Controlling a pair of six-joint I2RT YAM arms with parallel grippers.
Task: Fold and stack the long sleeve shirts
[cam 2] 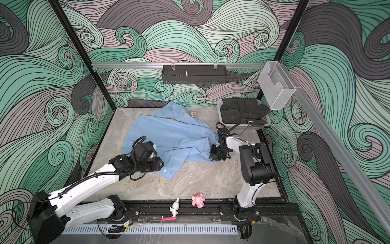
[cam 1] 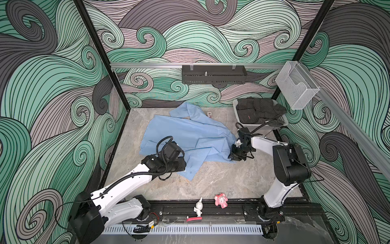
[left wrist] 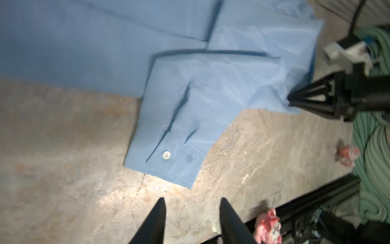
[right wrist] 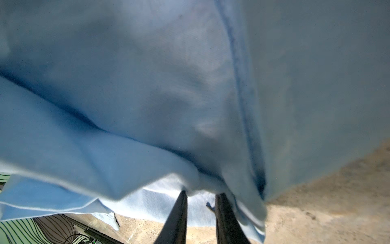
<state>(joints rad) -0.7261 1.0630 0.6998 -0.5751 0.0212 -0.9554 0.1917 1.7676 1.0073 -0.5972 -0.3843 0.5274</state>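
One long sleeve shirt (cam 1: pixel 190 135) (cam 2: pixel 168 135), light blue, lies spread and rumpled on the stone tabletop. Its buttoned cuff (left wrist: pixel 168 160) points toward the front edge. My left gripper (left wrist: pixel 192 202) hovers just short of that cuff, open, with only bare table between its fingers; in both top views it sits at the cuff's left (cam 1: pixel 183 165) (cam 2: pixel 160 165). My right gripper (right wrist: pixel 201 195) (cam 1: pixel 231 157) is at the shirt's right edge, part open, with no fabric gripped. The left wrist view shows its tips (left wrist: pixel 292 99) at that edge.
A grey basket (cam 1: pixel 280 123) holding a dark folded garment stands at the back right. A pink toy (cam 1: pixel 221 200) and a white figurine (cam 1: pixel 198 208) sit on the front rail. A clear box (cam 1: pixel 295 88) and a black shelf (cam 1: pixel 213 77) hang on the walls.
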